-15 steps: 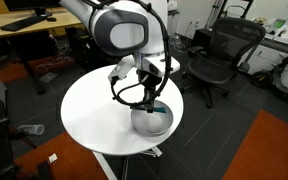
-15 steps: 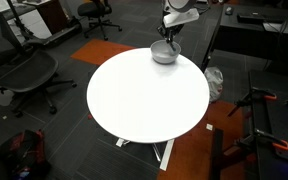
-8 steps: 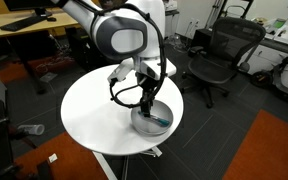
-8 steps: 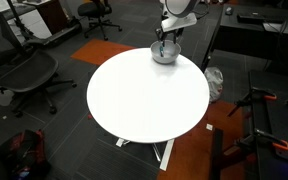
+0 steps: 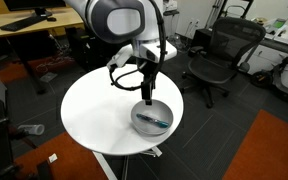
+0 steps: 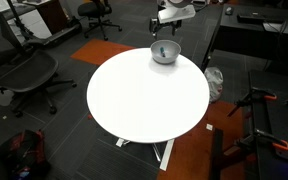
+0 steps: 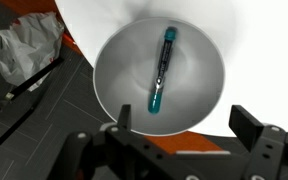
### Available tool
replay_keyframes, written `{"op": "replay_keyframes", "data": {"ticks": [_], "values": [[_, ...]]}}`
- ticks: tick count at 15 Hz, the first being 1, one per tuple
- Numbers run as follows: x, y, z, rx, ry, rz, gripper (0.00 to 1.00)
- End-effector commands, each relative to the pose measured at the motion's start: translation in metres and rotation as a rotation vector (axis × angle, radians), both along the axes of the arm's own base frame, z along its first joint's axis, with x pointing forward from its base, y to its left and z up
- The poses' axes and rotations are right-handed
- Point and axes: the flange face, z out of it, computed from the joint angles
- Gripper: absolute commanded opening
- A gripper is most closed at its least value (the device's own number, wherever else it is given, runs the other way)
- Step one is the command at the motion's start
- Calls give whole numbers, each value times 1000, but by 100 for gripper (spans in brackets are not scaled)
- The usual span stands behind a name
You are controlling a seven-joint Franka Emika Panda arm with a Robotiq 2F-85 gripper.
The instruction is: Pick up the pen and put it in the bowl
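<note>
The pen (image 7: 162,70), dark with a teal-blue end, lies inside the grey-white bowl (image 7: 112,75) in the wrist view. It also shows as a dark streak, the pen (image 5: 154,119), in the bowl (image 5: 140,122) on the round white table (image 5: 94,110). In an exterior view the bowl (image 6: 158,57) sits at the table's far edge with the pen (image 6: 164,51) in it. My gripper (image 7: 184,125) hangs open above the bowl, nothing between its fingers. The gripper (image 5: 146,98) is clear of the bowl's rim.
Black office chairs (image 5: 214,55) stand beyond the table, another chair (image 6: 19,70) to the side. A crumpled plastic bag (image 7: 29,50) lies on the floor by the table's edge. Orange carpet (image 5: 274,145) borders the dark floor. A desk (image 5: 24,22) stands behind.
The gripper has opened and let go of the pen, which now lies in the bowl. The arm has risen away from the bowl.
</note>
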Motion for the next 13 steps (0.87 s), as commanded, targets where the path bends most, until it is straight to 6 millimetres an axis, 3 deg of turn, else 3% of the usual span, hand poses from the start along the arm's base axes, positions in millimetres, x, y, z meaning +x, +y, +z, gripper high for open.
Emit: {"op": "replay_keyframes", "data": {"ticks": [1, 4, 7, 8, 9, 13], "values": [[-15, 21, 50, 39, -23, 32, 100], [-20, 35, 79, 49, -34, 54, 100], [-26, 44, 94, 55, -24, 56, 100], [-28, 46, 97, 56, -21, 54, 100], [-14, 39, 89, 52, -38, 43, 100], [-19, 42, 92, 58, -34, 45, 100]]}}
